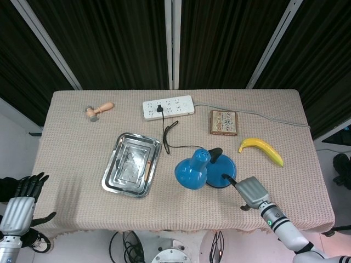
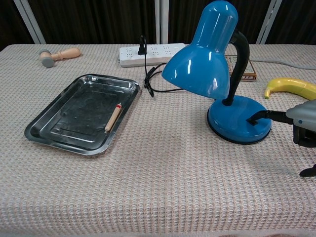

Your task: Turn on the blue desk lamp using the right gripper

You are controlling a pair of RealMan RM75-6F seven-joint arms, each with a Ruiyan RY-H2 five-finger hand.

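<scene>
Right hand [image 2: 302, 122] is poking one dark fingertip [image 2: 253, 119] onto the blue lamp [image 2: 217, 64] base (shade tilting left).

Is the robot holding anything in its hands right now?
No, nothing is held. The right hand only pokes one fingertip onto the round blue desk lamp's base; the left hand is empty.

No text, label, brand, number or sign can be read in either view. The small box [image 1: 224, 122] near the far edge of the bench carries a printed pattern on its top, too small to make out, and a strip along its side in the chest view is too blurred to read. The power strip [image 1: 168, 107] shows only sockets.
</scene>
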